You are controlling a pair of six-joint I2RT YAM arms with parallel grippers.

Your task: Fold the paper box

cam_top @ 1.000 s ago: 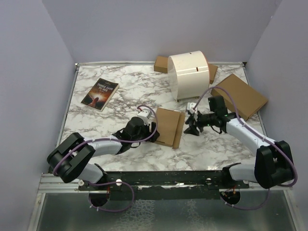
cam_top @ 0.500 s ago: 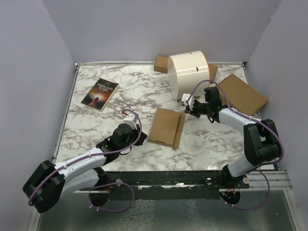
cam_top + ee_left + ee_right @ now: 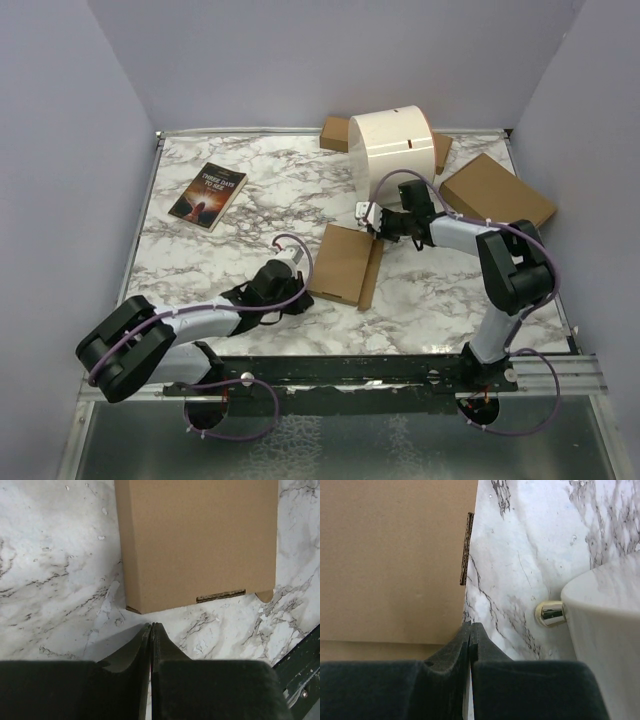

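Upper left of the overhead frame: one book (image 3: 208,195), lying flat on the marble table (image 3: 250,170). Centre frame: the paper box (image 3: 345,264), brown and flat on the marble with a slot along one edge, and to its lower left the left gripper (image 3: 151,626), jaws pressed together on nothing, tips just short of the box's corner. Right of centre: the right gripper (image 3: 471,625), jaws likewise closed and empty beside the box's upper right edge, a white drum (image 3: 393,155) just behind it, and a larger brown box (image 3: 497,198) at far right.
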